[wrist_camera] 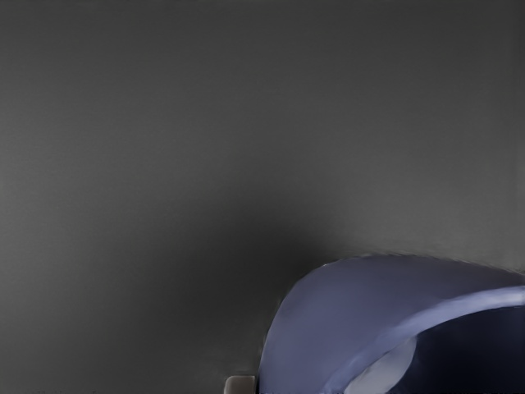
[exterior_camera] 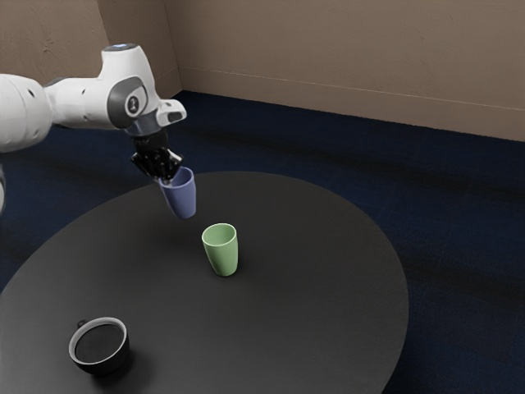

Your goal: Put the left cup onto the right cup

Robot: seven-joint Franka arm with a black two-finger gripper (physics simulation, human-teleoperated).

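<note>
A blue cup (exterior_camera: pixel 182 195) hangs tilted above the round black table (exterior_camera: pixel 328 271), its rim held by my black gripper (exterior_camera: pixel 168 171), which is shut on it. A green cup (exterior_camera: pixel 221 249) stands upright on the table, lower and toward the exterior view's right of the held cup, apart from it. In the wrist view the blue cup (wrist_camera: pixel 385 324) looms large just under my hand, with the dark table surface (wrist_camera: pixel 205 148) behind it.
A black mug (exterior_camera: pixel 99 345) with a pale rim sits near the table's front edge at the exterior view's left. Dark blue floor (exterior_camera: pixel 426 180) surrounds the table, and a beige wall runs behind.
</note>
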